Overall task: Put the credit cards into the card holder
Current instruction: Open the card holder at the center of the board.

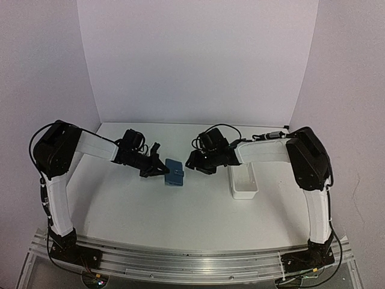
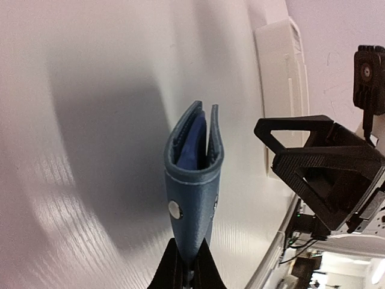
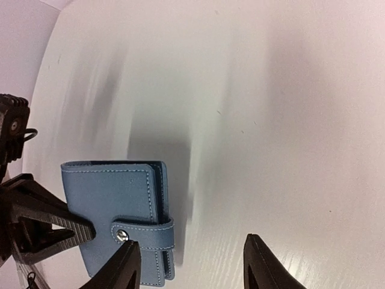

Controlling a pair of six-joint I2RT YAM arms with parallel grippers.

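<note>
The blue card holder point(image 1: 175, 172) is at mid-table, pinched at one edge by my left gripper point(image 1: 157, 168). In the left wrist view the left gripper point(image 2: 187, 256) is shut on the holder point(image 2: 192, 186), whose far edge gapes a little with darker blue leaves inside. In the right wrist view the holder point(image 3: 114, 211) has its strap snapped across its edge. My right gripper point(image 1: 194, 162) is open and empty just right of it; the right gripper point(image 3: 191, 268) has its left fingertip point(image 3: 123, 265) a little right of the strap. No loose credit card shows in any view.
A long white tray point(image 1: 243, 180) lies right of the right gripper, under the right forearm; it also shows in the left wrist view point(image 2: 283, 90). White walls close the table at the back and sides.
</note>
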